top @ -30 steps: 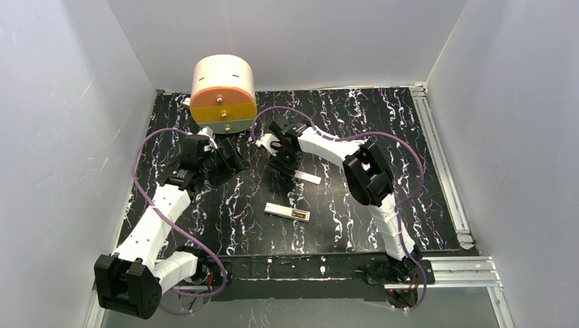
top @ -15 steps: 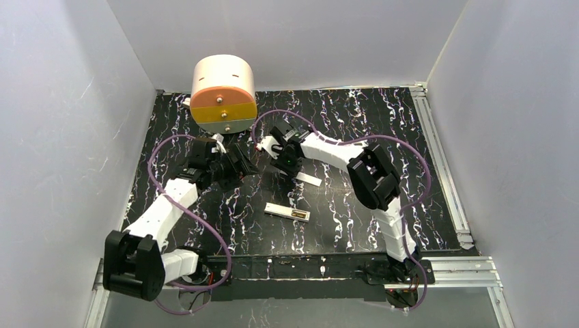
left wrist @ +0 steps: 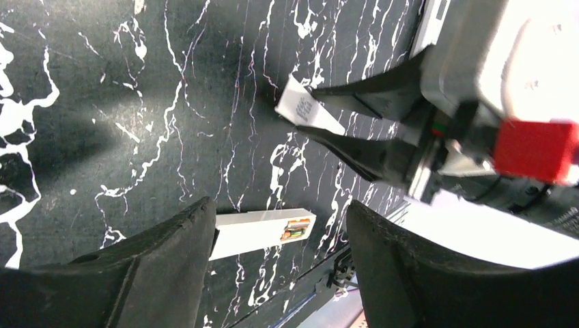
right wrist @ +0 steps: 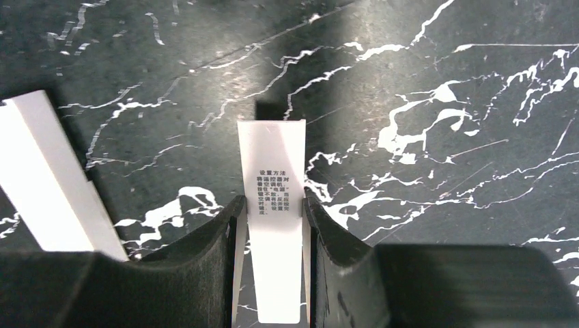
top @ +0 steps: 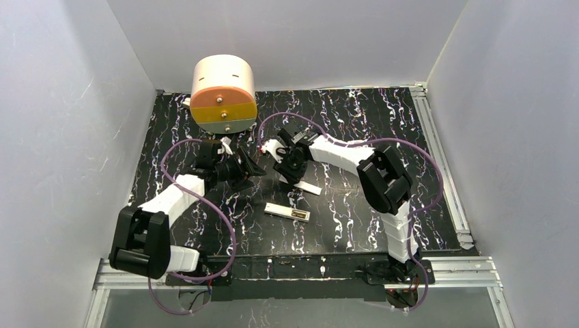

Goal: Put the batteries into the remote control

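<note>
Mid-table: the right gripper (right wrist: 272, 205) is pinching a thin white plate (right wrist: 271, 154) by its two long edges, printed side up, one end sticking out past the fingertips. The edge grip is leaving the flat face free, which suits laying the plate down onto something. A dark shadow beyond the free end suggests that end is riding just off the table (top: 355, 123). Whether the rest is touching, I cannot tell.

The remote (left wrist: 254, 231) is lying flat nearer the arm bases, close to the plate but apart from it. No buttons are showing, so it is probably lying face down with its battery bay turned up. The batteries (left wrist: 295, 230) are sitting in the open recess at one end, copper and green showing. Whether they are fully seated is too small to tell.

The left gripper (left wrist: 280, 205) is hanging over the table with jaws spread and nothing between them, the remote showing in the gap below. It is pointing toward the right gripper and is likely standing by to steady the remote.

Judgement: loading looks done except for closing, and the plate is probably the cover for that recess. The next move is calling for the plate to be lined up squarely with the open end. Risks are the plate twisting in the pinch, or the loose remote sliding when pushed.

A round-topped peach drawer cabinet is sitting at the far edge, well apart and not involved.
</note>
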`<state>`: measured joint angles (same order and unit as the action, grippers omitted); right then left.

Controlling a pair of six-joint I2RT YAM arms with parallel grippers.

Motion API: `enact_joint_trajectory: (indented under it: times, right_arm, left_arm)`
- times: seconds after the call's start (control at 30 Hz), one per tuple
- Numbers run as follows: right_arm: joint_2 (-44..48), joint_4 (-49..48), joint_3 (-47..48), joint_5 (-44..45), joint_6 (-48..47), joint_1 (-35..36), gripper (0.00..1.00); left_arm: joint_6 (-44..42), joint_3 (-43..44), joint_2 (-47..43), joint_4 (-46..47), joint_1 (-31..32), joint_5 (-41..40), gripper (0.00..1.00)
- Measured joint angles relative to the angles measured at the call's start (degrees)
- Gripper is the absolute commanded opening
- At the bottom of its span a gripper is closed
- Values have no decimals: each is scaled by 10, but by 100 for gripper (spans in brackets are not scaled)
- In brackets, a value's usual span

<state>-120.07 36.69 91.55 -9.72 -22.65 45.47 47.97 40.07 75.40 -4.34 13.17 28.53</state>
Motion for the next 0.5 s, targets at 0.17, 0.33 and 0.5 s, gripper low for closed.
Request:
enact_joint_trajectory:
  times: [0.17, 0.33, 0.5]
  right_arm:
    - [26, -14, -19, -33, 2, -4, 36]
    - [38, -25, -24, -65, 4, -8, 37]
    - [42, -29, -25, -96, 9, -9, 37]
  left_arm:
    - [13, -7, 28, 43, 0, 5, 63]
    - [16, -9, 67, 70, 3, 20, 67]
    - [16, 3, 110, 78, 15, 42, 71]
